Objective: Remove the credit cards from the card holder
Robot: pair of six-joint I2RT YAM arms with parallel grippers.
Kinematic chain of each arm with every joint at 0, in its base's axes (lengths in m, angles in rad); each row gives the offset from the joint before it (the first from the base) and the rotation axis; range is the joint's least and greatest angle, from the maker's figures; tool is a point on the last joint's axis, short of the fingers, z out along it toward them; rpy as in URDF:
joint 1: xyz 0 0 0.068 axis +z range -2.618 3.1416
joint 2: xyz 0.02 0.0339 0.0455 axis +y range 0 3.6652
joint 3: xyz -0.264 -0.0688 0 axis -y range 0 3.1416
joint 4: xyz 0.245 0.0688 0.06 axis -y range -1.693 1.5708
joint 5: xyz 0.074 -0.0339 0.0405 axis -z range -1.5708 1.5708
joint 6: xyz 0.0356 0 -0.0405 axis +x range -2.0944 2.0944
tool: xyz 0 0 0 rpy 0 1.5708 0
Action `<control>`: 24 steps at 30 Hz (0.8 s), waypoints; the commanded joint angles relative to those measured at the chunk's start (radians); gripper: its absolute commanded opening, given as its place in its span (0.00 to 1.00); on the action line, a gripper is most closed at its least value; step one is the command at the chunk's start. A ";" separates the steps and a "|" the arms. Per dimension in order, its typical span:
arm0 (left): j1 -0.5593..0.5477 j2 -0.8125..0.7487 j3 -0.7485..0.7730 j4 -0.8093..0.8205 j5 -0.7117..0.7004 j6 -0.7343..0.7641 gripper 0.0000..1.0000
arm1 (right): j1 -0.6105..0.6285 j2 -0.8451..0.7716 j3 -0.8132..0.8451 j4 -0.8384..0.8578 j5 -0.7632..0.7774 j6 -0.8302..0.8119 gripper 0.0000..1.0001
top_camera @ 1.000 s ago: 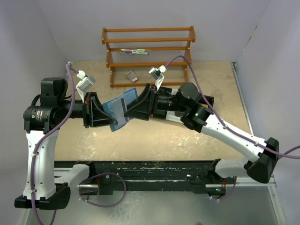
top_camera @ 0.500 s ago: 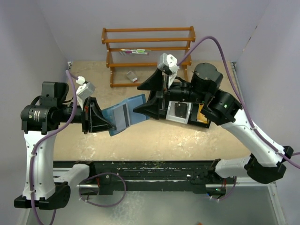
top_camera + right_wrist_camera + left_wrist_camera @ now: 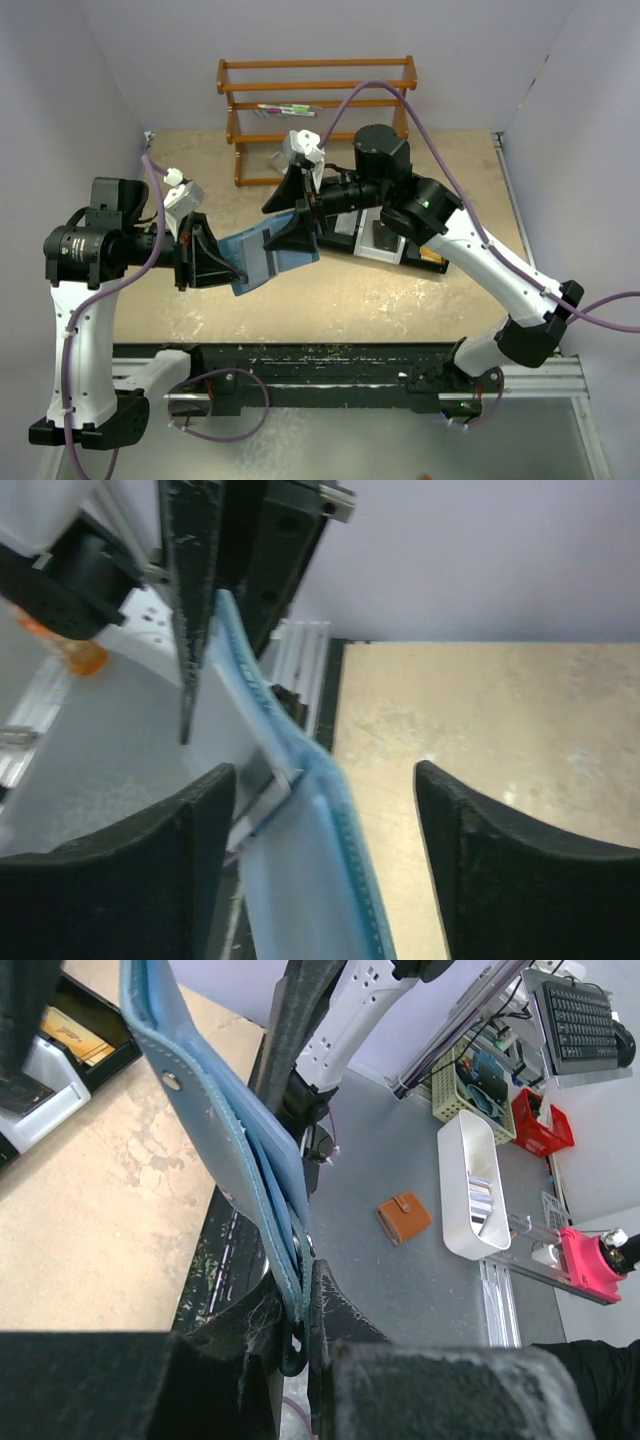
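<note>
Above the tan table, the left gripper is pinched narrow on one edge of the card holder, holding it up in the air. The right gripper stands wide, a finger on either side of the opposite edge, gripping nothing. The holder looks light, soft and floppy, so I'd pinch a card's stiff edge rather than the leather, though I can't make out the credit cards, nor any brand or writing.

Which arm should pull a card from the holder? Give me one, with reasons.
Right. The left gripper is shut on the card holder, holding it off the table. The right gripper stands open with the holder's free end between its fingers.
</note>
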 commanded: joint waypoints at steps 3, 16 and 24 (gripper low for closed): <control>-0.006 0.003 0.042 0.015 0.027 0.052 0.18 | 0.000 -0.002 -0.010 0.083 -0.195 0.100 0.36; -0.006 -0.111 -0.089 0.383 -0.228 -0.176 0.66 | -0.002 -0.054 -0.093 0.131 -0.042 0.268 0.00; -0.006 -0.114 -0.185 0.396 -0.226 -0.232 0.60 | -0.001 -0.080 -0.108 0.178 0.079 0.339 0.00</control>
